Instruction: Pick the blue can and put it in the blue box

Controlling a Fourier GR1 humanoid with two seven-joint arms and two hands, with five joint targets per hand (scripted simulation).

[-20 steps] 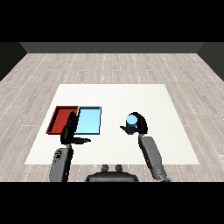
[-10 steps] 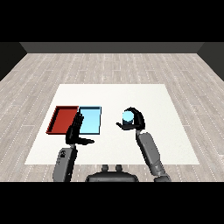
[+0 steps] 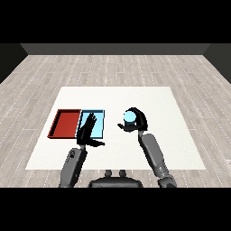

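My right hand (image 3: 136,121) curled round blue can (image 3: 130,117), smooth round cylinder, right of flat light blue tray (image 3: 98,128). My left hand (image 3: 87,133) flat, fingers straight, over tray's near edge.

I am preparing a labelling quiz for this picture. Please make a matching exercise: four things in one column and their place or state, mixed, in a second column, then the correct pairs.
Things:
1. blue can
2. red tray
3. light blue tray
4. left hand

Place or state:
A. farthest left on the table
B. open, fingers straight
C. held in the right hand
D. between the red tray and the can

Pairs: 1-C, 2-A, 3-D, 4-B
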